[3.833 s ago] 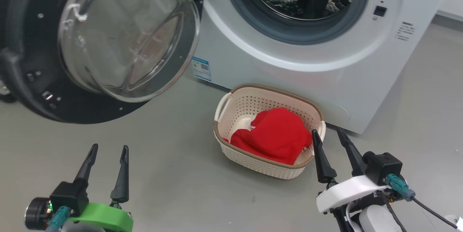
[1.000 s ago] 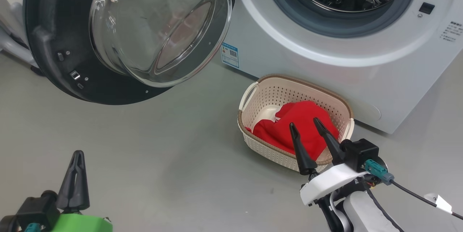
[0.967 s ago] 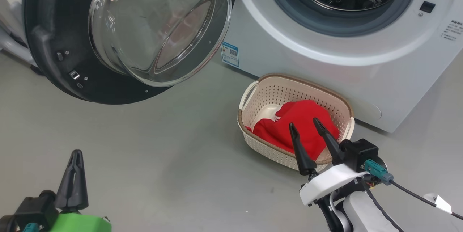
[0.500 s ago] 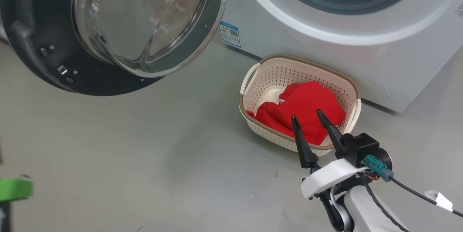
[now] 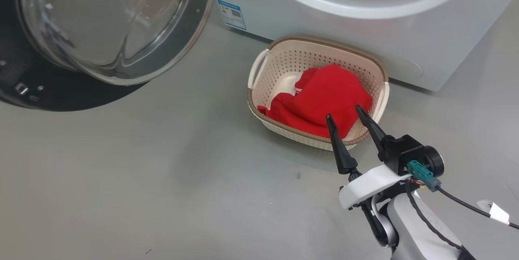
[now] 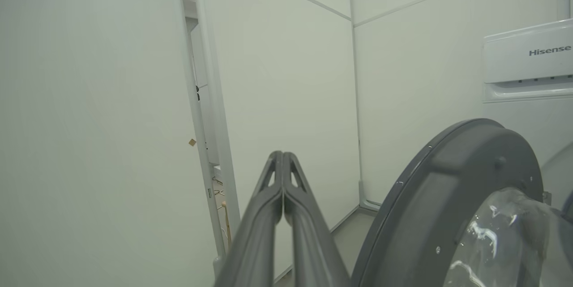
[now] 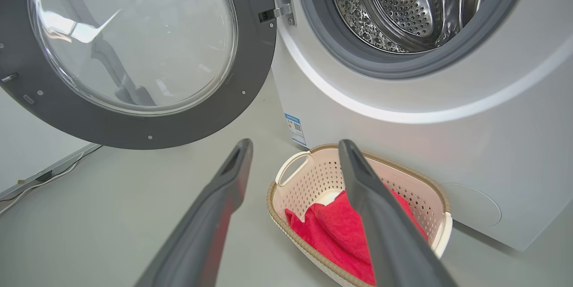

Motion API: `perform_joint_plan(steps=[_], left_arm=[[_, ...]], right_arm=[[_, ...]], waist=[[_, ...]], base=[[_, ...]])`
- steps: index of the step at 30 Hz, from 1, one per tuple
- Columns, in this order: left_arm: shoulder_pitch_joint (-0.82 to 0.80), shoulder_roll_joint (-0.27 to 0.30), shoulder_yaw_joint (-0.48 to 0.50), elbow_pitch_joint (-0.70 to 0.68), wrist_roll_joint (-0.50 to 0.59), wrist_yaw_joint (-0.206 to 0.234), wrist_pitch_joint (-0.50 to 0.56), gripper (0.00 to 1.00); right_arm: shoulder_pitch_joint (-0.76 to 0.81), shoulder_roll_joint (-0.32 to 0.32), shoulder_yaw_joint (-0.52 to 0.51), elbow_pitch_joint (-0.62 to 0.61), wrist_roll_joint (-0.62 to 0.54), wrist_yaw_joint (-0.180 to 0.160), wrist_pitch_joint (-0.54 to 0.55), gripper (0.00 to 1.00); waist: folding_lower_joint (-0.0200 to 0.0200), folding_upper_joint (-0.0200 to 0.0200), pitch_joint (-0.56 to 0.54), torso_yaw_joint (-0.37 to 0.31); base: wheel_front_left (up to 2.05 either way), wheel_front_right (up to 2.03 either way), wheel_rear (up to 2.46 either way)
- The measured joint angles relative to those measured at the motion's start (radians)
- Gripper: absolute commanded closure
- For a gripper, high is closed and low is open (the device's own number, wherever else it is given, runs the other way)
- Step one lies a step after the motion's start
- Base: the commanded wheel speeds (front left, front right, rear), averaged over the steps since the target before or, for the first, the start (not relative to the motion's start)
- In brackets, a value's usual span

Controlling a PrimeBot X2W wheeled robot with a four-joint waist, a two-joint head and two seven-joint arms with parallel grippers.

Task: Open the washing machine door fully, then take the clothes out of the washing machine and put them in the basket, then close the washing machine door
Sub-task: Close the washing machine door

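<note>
Smooth grey floor [image 5: 142, 179], pale panel walls [image 6: 89, 99]. One washing machine [image 7: 403, 112], its one door [image 7: 134, 132] swung wide open. One basket [image 5: 259, 63] on the floor just beside the machine front, with one red clothes heap [image 5: 324, 93] inside; piece count unclear. My right hand [image 5: 344, 111] is spread by the basket's near rim, my left hand [image 6: 283, 157] pressed together, both empty.

The washing machine door [image 7: 134, 49] is clear, glossy glass at its centre, ringed by smooth dark plastic. The washing machine [image 7: 403, 143] shows a smooth white front, a matt grey rubber ring [image 7: 394, 66] and a shiny perforated steel drum [image 7: 403, 5]. The basket [image 5: 279, 57] is cream perforated plastic with a brown woven-look rim. The clothes [image 5: 324, 93] are soft matt red cloth. The floor [image 5: 162, 170] is smooth and grey.
</note>
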Motion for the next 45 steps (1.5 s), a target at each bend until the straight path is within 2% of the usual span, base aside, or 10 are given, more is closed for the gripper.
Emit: perform_joint_plan(steps=[7, 13, 20, 29, 45], left_arm=[[-0.13, 0.051, 0.092, 0.195, -0.14, 0.007, 0.141, 1.0], [-0.208, 0.055, 0.201, 0.367, -0.278, 0.069, 0.246, 1.0], [-0.342, 0.026, 0.324, 0.487, -0.462, 0.135, 0.331, 1.0], [-0.478, 0.027, 0.448, 0.598, -0.58, 0.212, 0.374, 1.0], [-0.557, 0.027, 0.473, 0.778, -0.628, 0.226, 0.491, 1.0]], right_arm=[[-0.009, 0.002, 0.013, 0.004, -0.002, 0.001, 0.0, 0.0], [-0.018, 0.006, 0.014, 0.006, -0.006, 0.009, 0.0, 0.0], [-0.018, 0.006, 0.01, 0.006, -0.006, 0.009, 0.0, 0.0], [-0.018, 0.008, 0.013, 0.002, -0.009, 0.009, 0.0, 0.0], [-0.018, 0.011, 0.014, 0.003, -0.016, 0.01, 0.0, 0.0]], waist=[[0.0, 0.0, 0.02, -0.053], [0.0, 0.0, 0.022, -0.093], [0.0, 0.0, 0.019, -0.127], [0.0, 0.0, 0.029, -0.135], [0.0, 0.0, 0.036, -0.161]], base=[[0.0, 0.0, 0.0], [0.0, 0.0, 0.0], [0.0, 0.0, 0.0], [0.0, 0.0, 0.0], [0.0, 0.0, 0.0]])
